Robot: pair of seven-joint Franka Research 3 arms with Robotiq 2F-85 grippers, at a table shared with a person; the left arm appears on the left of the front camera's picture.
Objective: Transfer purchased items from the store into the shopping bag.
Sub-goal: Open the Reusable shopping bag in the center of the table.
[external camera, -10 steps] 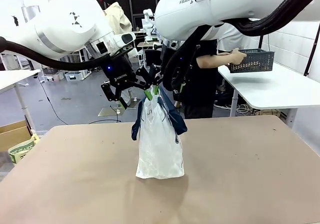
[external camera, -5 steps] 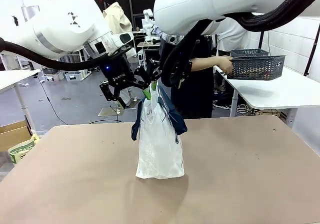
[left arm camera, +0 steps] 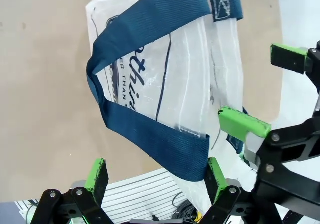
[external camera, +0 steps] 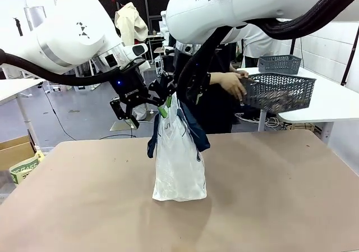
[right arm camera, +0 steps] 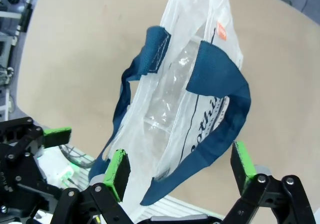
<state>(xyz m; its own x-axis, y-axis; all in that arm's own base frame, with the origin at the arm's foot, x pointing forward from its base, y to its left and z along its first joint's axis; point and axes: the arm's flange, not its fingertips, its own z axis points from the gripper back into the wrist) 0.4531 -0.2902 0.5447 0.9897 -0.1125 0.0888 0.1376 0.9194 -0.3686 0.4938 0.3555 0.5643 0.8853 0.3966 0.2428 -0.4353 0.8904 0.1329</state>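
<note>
The shopping bag [external camera: 179, 162] stands upright on the tan table, whitish plastic with navy strap handles. Both grippers hover at its top. My left gripper [external camera: 159, 105] is open; in the left wrist view [left arm camera: 156, 176] one navy handle [left arm camera: 150, 134] lies between its green pads. On the bag's other side, my right gripper [external camera: 179, 94] is also open, and in the right wrist view [right arm camera: 181, 171] it straddles the other handle [right arm camera: 220, 114] and the bag's mouth [right arm camera: 175, 99]. A person's hand [external camera: 230, 83] carries the store [external camera: 280, 92], a dark grey lattice basket, in the air to the right of the bag.
A second grey basket [external camera: 279, 64] sits on a white table [external camera: 325, 103] behind at the right. The tan table [external camera: 280, 196] stretches bare around the bag. A cardboard box [external camera: 14, 151] stands on the floor at the left.
The person lifted the store off the white table and carried it lower and closer to the bag. Both grippers stayed open at the bag's top, the left shifting slightly.
</note>
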